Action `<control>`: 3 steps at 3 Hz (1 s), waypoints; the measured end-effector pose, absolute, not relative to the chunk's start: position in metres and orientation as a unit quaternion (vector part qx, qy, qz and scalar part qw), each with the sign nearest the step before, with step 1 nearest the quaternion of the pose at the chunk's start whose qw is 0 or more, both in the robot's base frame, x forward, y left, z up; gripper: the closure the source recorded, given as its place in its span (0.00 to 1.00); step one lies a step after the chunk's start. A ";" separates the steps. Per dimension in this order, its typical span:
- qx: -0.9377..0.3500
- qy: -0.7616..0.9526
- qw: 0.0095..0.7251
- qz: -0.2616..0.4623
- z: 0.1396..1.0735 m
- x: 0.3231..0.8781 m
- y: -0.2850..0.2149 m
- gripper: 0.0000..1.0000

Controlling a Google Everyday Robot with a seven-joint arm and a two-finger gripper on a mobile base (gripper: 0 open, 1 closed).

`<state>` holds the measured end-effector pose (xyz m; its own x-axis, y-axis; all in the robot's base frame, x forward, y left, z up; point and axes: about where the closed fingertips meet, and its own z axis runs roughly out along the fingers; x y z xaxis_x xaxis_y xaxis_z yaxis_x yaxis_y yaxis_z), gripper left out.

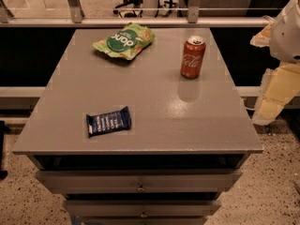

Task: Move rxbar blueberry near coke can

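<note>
The rxbar blueberry [108,121] is a small dark navy-blue bar with pale lettering. It lies flat near the front left of the grey table top [154,102]. The coke can [192,57] is red with white script and a silver top, and stands upright at the back right of the table. My gripper [274,95] is off the table's right side, pale and partly cut off by the picture's edge. It hangs beyond the table's right edge, to the right of the can and far from the bar. It holds nothing that I can see.
A green crinkly snack bag [124,41] lies at the back left of the table. Drawers [139,187] sit under the table's front edge. A railing [140,21] runs behind the table. The floor is speckled.
</note>
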<state>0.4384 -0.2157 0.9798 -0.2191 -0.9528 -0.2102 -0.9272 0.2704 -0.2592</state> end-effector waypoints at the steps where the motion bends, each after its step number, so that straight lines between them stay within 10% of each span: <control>1: -0.603 0.780 0.165 -0.039 0.980 0.438 -0.216 0.00; 3: -0.644 0.737 0.191 0.077 0.920 0.454 -0.102 0.00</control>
